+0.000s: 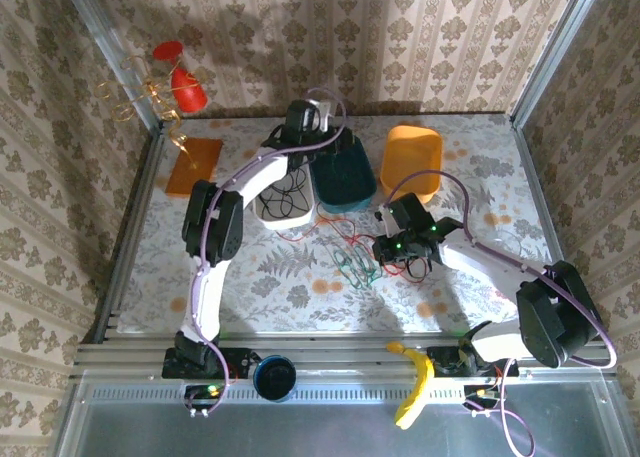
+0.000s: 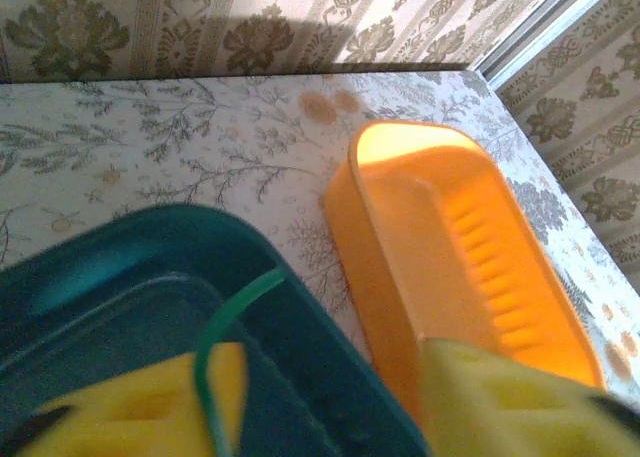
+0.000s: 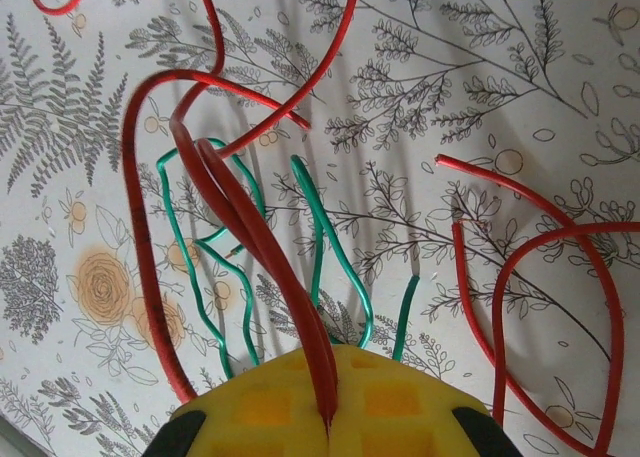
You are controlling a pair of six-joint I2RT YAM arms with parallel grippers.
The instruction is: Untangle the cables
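we note a thin red cable [image 3: 238, 217] looped over a kinked green cable [image 3: 322, 217]; right claw [image 3: 327, 409] pinches red, left claw [image 2: 330, 409] gapes.

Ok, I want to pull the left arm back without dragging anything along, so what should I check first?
1. Left gripper jaws apart: ok.
2. Green cable clear of the left fingers: not ok, it lies across one.
3. Rest of that cable down inside the teal bin: cannot tell.
4. Right gripper shut on the red cable: ok.
5. Red cable free of the green loops beneath it: not ok, they cross.
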